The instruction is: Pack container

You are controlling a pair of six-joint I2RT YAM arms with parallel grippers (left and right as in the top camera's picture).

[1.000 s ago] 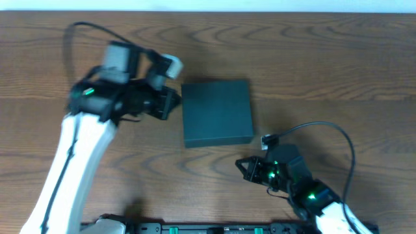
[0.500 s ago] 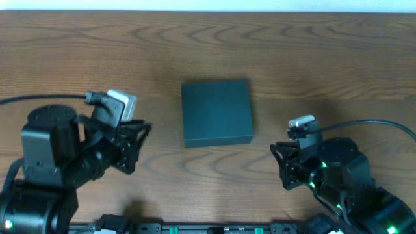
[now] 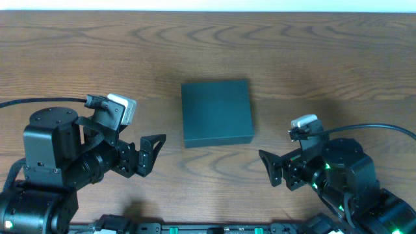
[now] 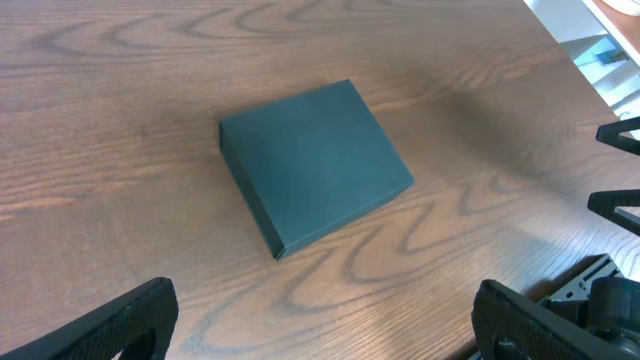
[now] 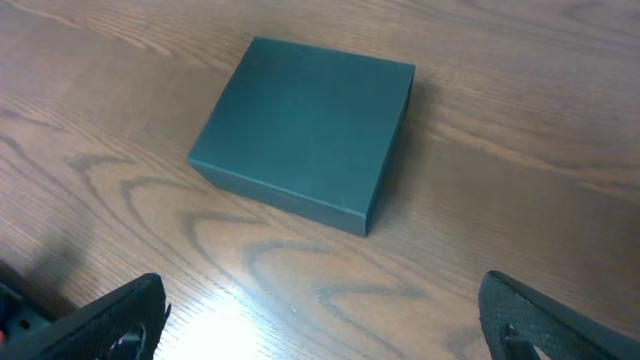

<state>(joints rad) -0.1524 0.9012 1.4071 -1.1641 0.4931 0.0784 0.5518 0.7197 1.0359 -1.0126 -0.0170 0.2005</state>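
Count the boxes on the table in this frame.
1. The container lies closed at the middle of the table, between the left gripper and the right gripper, touching neither. Whatever may be inside it is hidden.

Open table surrounds the container on every side.

The dark teal, matte, rectangular container lay flat with its lid closed, ahead and to the right of the left gripper and ahead-left of the right gripper, touching neither.
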